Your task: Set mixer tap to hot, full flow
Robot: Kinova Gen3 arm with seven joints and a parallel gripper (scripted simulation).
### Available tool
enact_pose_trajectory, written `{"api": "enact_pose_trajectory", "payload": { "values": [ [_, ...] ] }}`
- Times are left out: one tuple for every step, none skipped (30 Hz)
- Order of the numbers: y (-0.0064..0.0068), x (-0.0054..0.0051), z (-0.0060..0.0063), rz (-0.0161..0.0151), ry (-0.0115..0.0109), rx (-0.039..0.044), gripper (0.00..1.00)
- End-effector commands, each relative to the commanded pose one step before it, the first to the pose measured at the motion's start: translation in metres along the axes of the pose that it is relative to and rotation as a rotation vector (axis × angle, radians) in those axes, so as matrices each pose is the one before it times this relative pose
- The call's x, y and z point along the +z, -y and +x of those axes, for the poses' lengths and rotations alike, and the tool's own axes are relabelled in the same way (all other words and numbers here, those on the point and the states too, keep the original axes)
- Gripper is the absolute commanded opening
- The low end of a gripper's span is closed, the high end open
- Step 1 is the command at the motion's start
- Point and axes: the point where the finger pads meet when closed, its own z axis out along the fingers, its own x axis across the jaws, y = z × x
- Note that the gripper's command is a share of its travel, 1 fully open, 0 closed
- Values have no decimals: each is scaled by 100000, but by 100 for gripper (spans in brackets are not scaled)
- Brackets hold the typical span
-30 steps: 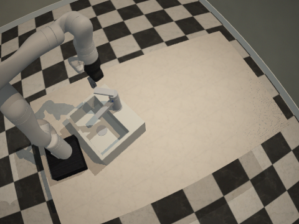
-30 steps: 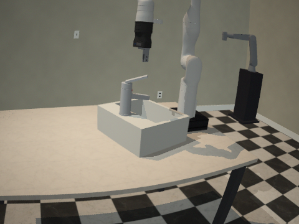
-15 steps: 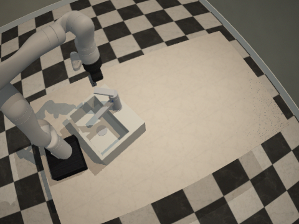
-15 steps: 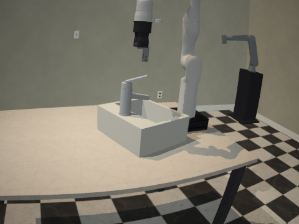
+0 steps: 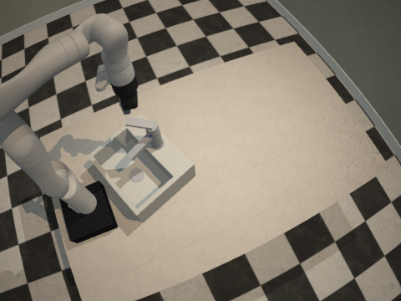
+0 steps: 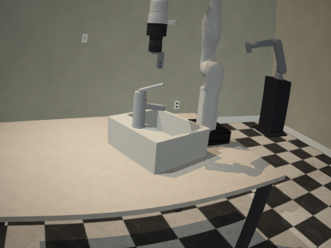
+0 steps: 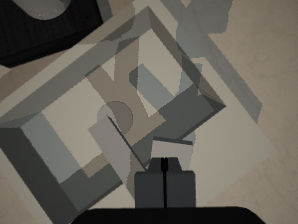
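Observation:
The grey mixer tap [image 6: 139,109] stands at the middle of one long side of a white sink block [image 6: 156,139] on the table. Its lever [image 6: 151,87] is tilted a little upward and points to the side of the spout [image 6: 156,107]. In the top view the lever [image 5: 141,123] points left from the tap body [image 5: 155,138], and a blue dot [image 5: 149,135] shows on the body. My gripper [image 6: 159,60] is shut and empty, hanging above the lever's free end with a clear gap. In the wrist view the shut fingers [image 7: 164,175] look down on the basin [image 7: 115,120].
My arm's black base [image 5: 88,215] sits beside the sink at the table edge. A second arm on a black pedestal [image 6: 274,105] stands on the floor at the far right. The sink's drain [image 5: 136,176] is in the basin.

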Motion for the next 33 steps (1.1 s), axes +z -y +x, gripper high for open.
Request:
{"api": "enact_pose_trajectory", "payload": {
  "values": [
    [-64, -47, 109, -116, -24, 2683, 0],
    [-19, -4, 28, -4, 4, 1294, 0],
    [-18, -4, 27, -4, 4, 1221, 0],
    [-17, -4, 25, -4, 4, 1148, 0],
    [-16, -4, 24, -4, 3, 1076, 0],
    [-15, -3, 23, -3, 3, 1006, 0],
    [0, 0, 0, 0, 0, 0, 0],
    [0, 0, 0, 0, 0, 0, 0],
    [-14, -3, 21, -3, 3, 936, 0],
    [-13, -3, 20, -3, 3, 867, 0],
    [-12, -3, 18, -3, 2, 801, 0],
    [-11, -2, 17, -3, 2, 735, 0],
    [-10, -2, 15, -2, 2, 672, 0],
    [-9, -2, 14, -2, 2, 610, 0],
    [-8, -2, 13, -2, 2, 550, 0],
    [-7, -2, 11, -2, 1, 492, 0],
    [-7, -1, 10, -2, 1, 437, 0],
    [-6, -1, 9, -1, 1, 384, 0],
    [-5, -1, 8, -1, 1, 334, 0],
    [-4, -1, 7, -1, 1, 287, 0],
    [-4, -1, 6, -1, 1, 243, 0],
    [-3, -1, 5, -1, 1, 201, 0],
    [-2, -1, 4, -1, 0, 163, 0],
    [0, 0, 0, 0, 0, 0, 0],
    [0, 0, 0, 0, 0, 0, 0],
    [-2, 0, 3, 0, 0, 129, 0],
    [-1, 0, 2, 0, 0, 98, 0],
    [-1, 0, 2, 0, 0, 71, 0],
    [-1, 0, 1, 0, 0, 48, 0],
    [0, 0, 1, 0, 0, 30, 0],
    [0, 0, 0, 0, 0, 15, 0],
    [0, 0, 0, 0, 0, 6, 0],
    [0, 0, 0, 0, 0, 1, 0]
  ]
}}
